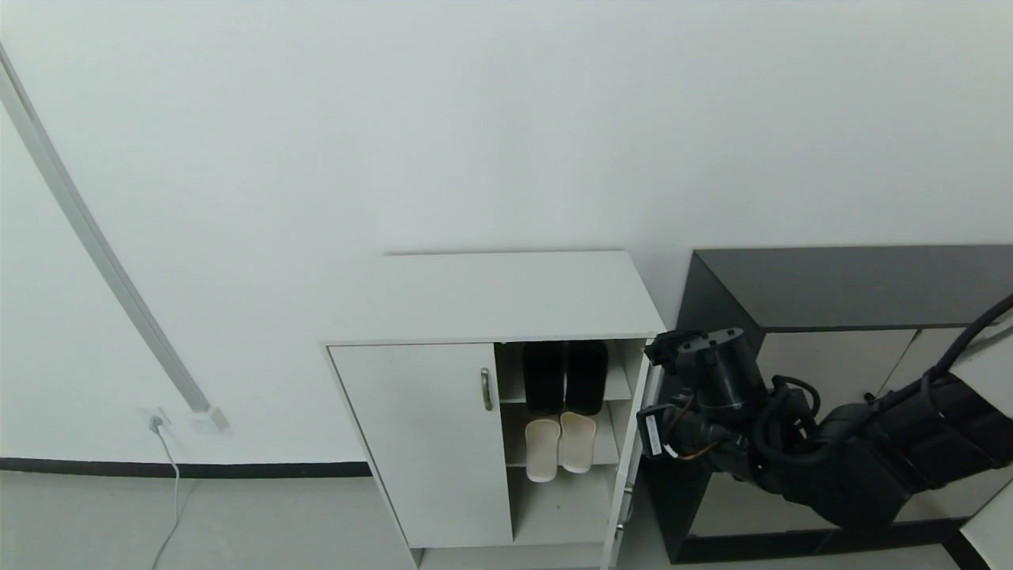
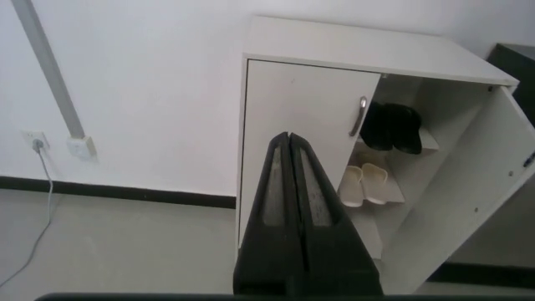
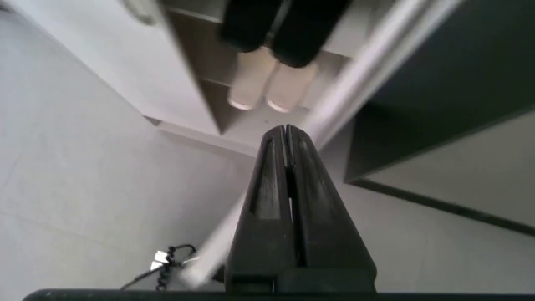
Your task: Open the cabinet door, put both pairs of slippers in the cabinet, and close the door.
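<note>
**A:** Nearest you are two grippers. Your left gripper (image 2: 290, 140) hangs in front of the cabinet with its two fingers pressed together and nothing between them.

**B:** Your right gripper (image 3: 287, 132) is the same, fingers pressed flat together and empty. It sits at the edge of the open door (image 2: 468, 201), on the cabinet's right side. You cannot tell from here whether it touches that edge.

**A:** Your right arm (image 1: 791, 443) comes in from the right, passing in front of the black cabinet (image 1: 855, 285).

**B:** Beyond the grippers stands one white cabinet (image 1: 506, 297) with two doors. The right door is swung wide. The left door (image 1: 419, 443) is shut and has one metal handle (image 1: 486, 389) at its inner edge.

**A:** The open half shows you three compartments, with two pairs of slippers inside, four slippers in all. The black pair (image 1: 565, 376) is on the upper shelf. The white pair (image 1: 560, 446) is on the shelf just below, toes pointing out toward you. In each pair the slippers lie side by side and touch.

**B:** The black cabinet stands just to the right of the white one, and both back onto the wall (image 1: 475, 119).

**A:** Far left on that wall you have two sockets (image 1: 158, 419), with one cable (image 1: 170, 499) dropping from one of them to the floor (image 1: 198, 522). One grey strip (image 1: 87, 229) runs up the wall beside them.
</note>
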You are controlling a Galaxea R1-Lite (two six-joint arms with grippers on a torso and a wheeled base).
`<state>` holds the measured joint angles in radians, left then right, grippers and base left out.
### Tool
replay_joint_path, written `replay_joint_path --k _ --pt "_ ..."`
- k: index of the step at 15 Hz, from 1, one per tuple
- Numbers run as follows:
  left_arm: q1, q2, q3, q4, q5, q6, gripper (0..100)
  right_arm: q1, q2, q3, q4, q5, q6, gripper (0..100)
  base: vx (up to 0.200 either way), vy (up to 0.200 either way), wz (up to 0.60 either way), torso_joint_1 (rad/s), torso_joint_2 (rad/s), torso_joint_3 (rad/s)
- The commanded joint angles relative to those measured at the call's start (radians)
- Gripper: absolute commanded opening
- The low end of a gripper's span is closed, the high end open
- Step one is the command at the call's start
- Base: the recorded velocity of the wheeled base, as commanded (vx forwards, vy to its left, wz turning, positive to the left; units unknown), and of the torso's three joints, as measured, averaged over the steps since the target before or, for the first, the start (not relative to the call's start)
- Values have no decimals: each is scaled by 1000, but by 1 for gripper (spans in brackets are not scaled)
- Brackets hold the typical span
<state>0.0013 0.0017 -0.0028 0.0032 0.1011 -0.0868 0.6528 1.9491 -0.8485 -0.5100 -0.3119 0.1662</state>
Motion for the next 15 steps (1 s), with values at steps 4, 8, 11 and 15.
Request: replay_joint_path --k 4,8,11,15 --pt "0 0 1 0 0 -1 0 -7 28 86 -61 4 1 0 0 0 0 0 0 0" --pt "0 0 1 0 0 -1 0 -7 129 40 -104 5 -5 0 0 0 0 0 0 0" --pt "0 0 0 -2 0 -1 0 -10 185 -23 -131 7 -7 0 0 0 0 0 0 0" --pt "0 0 0 0 0 -1 0 -10 220 -129 -131 10 -17 0 0 0 0 0 0 0"
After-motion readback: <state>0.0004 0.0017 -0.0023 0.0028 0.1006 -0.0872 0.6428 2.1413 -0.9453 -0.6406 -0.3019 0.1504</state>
